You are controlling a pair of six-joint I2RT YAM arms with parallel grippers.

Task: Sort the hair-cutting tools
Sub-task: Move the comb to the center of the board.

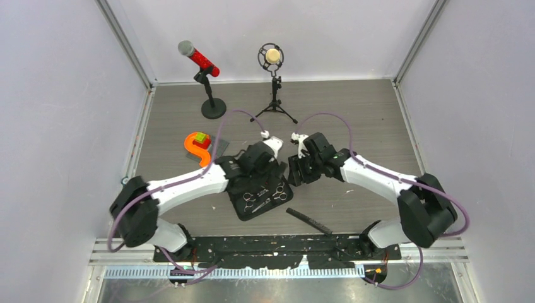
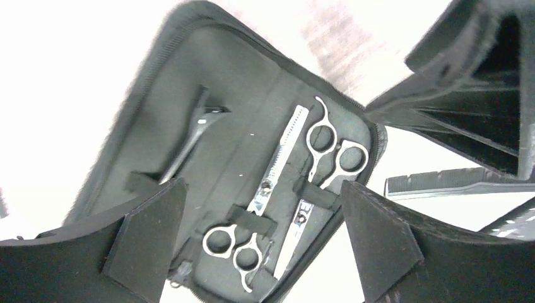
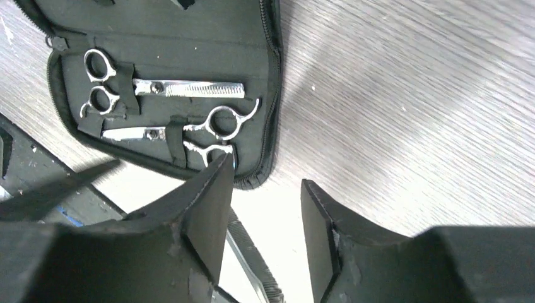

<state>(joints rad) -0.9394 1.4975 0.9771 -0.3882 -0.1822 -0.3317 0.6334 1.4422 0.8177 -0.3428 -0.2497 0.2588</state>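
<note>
Black case (image 2: 240,76) lies open on the worktop (image 1: 366,113). Strapped side by side in one half are two silver tools, toothed scissors (image 3: 195,88) and plain scissors (image 3: 126,134), with their rings at opposite ends. One black clip (image 2: 189,142) sits in the other half. One black comb (image 1: 309,221) lies on the worktop just beside the case. The left jaws hang over the case and the right jaws beside it; the left are spread wide, the right about half open, and both grip nothing. Two microphones (image 1: 200,60) stand at the far side.
</note>
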